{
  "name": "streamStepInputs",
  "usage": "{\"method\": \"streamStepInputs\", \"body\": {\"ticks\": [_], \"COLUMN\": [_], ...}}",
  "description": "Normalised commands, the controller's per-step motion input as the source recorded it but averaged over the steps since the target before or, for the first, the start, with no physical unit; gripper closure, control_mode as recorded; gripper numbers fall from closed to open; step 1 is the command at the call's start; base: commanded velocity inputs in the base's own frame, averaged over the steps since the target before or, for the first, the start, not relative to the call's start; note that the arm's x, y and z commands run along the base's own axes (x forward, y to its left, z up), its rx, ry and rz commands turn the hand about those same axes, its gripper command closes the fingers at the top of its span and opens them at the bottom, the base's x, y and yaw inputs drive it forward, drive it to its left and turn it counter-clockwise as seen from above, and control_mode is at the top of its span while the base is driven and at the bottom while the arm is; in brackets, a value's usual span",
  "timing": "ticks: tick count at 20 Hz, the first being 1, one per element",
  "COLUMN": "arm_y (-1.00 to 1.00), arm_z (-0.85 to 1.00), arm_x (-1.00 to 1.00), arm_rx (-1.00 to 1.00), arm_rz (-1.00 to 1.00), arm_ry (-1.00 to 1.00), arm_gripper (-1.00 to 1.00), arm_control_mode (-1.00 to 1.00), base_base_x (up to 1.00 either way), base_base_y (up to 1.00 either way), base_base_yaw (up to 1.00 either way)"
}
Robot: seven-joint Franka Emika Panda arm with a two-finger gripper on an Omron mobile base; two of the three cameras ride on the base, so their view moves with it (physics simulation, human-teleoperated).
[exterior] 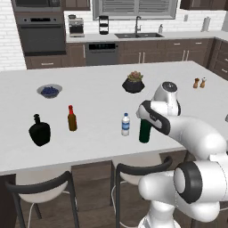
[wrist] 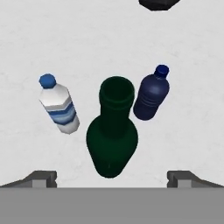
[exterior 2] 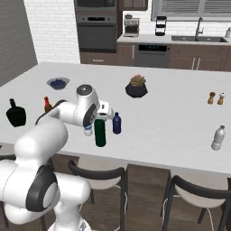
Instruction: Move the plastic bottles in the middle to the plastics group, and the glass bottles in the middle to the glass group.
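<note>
We judge the step in hand to be the approach on the green bottle (wrist: 112, 131), ahead of carrying it to the glass group. The gripper (wrist: 112, 177) hangs on the near side of the bottle's open mouth, fingers (wrist: 41, 178) spread wide on either side and touching nothing.

The green bottle stands upright in the middle of the counter (exterior: 98, 93), near its front edge, with the clear bottle (wrist: 57, 107) just beside it on one side and the blue bottle (wrist: 151, 96) just beside it on the other. The glass group, a black flask (exterior: 40, 130) and an amber bottle (exterior: 71, 118), sits well apart to the left in the left base view. One more clear bottle (exterior 2: 218, 138) stands far off on the opposite side, likely the plastics group.

Next move, as we read it: move forward at about the same height until the fingers bracket the bottle, then close; the neighbours leave little side room.

Materials: green bottle is dark, glossy, slim-necked with a swelling shoulder, probably slippery. Clear bottle is ribbed with a banded blue label. Blue bottle is matte, ridged. Counter is pale and smooth.
</note>
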Motion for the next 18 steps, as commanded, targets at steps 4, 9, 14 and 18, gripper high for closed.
{"method": "streamStepInputs", "body": {"ticks": [4, 9, 14, 18], "arm_y": [0.0, 0.0, 0.0, 0.0], "arm_z": [-0.14, -0.03, 0.0, -0.06], "arm_x": [0.12, 0.15, 0.12, 0.03], "arm_rx": [0.0, 0.0, 0.0, 0.0], "arm_rz": [0.0, 0.0, 0.0, 0.0], "arm_ry": [0.0, 0.0, 0.0, 0.0], "arm_gripper": [-1.0, -1.0, -1.0, -1.0], "arm_control_mode": [-1.0, -1.0, -1.0, -1.0], "base_base_x": [0.0, 0.0, 0.0, 0.0], "base_base_y": [0.0, 0.0, 0.0, 0.0], "base_base_yaw": [0.0, 0.0, 0.0, 0.0]}}
